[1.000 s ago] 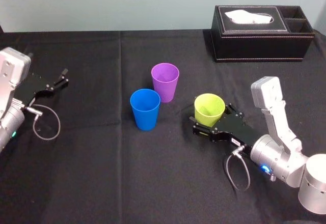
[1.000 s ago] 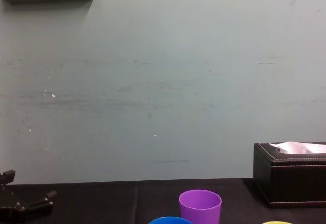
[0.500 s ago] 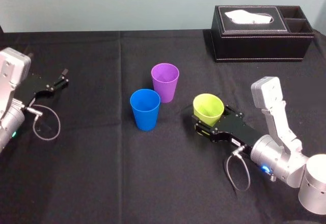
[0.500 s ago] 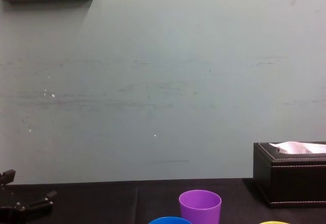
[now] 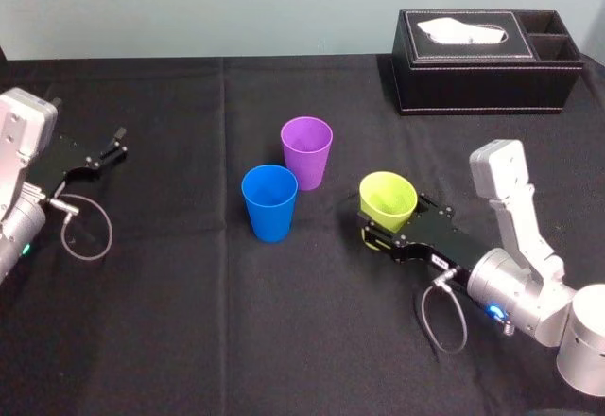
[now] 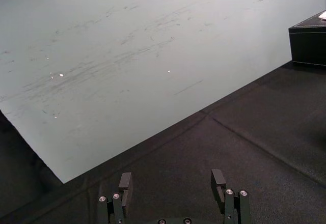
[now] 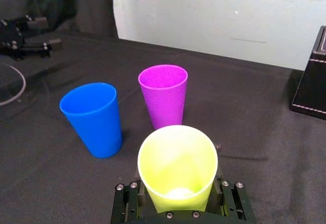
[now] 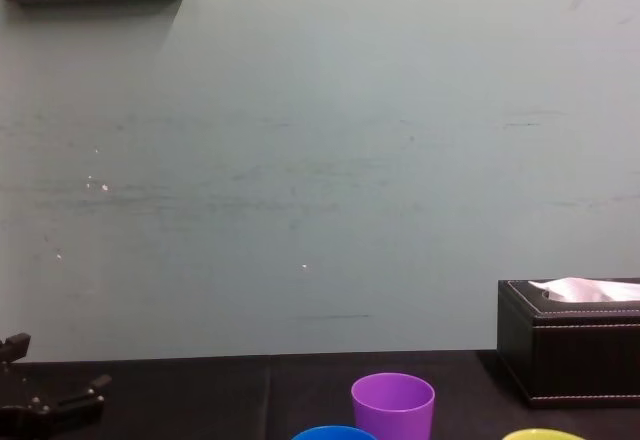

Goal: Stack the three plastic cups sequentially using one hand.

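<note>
- Left hand: parked at the far left edge of the desk, fingers apart, holding nothing, well apart from all three cups. Judged idle.
- Blue cup: upright on the desk, mouth up, empty. It is the leftmost of the three. Nothing is nested in it and no hand touches it.
- Purple cup: upright, mouth up, empty, just behind and to the right of the blue cup. In the right wrist view the two stand close, with a narrow gap between them.
- Yellow-green cup: to the right of the other two, mouth up, leaning slightly. It is empty and gripped low on its body. Whether its base has left the desk cannot be told.
- Right hand: reaching in from the lower right, fingers clamped on either side of the yellow-green cup's lower part.
- Tissue box: far right rear of the desk, clear of the work.
- Progress, as judged: no cup sits inside another, so no stacking is complete. The first pick is secured. Remaining: carry the yellow-green cup over one neighbour, seat it, release, then repeat once more to finish the stack of three.
</note>
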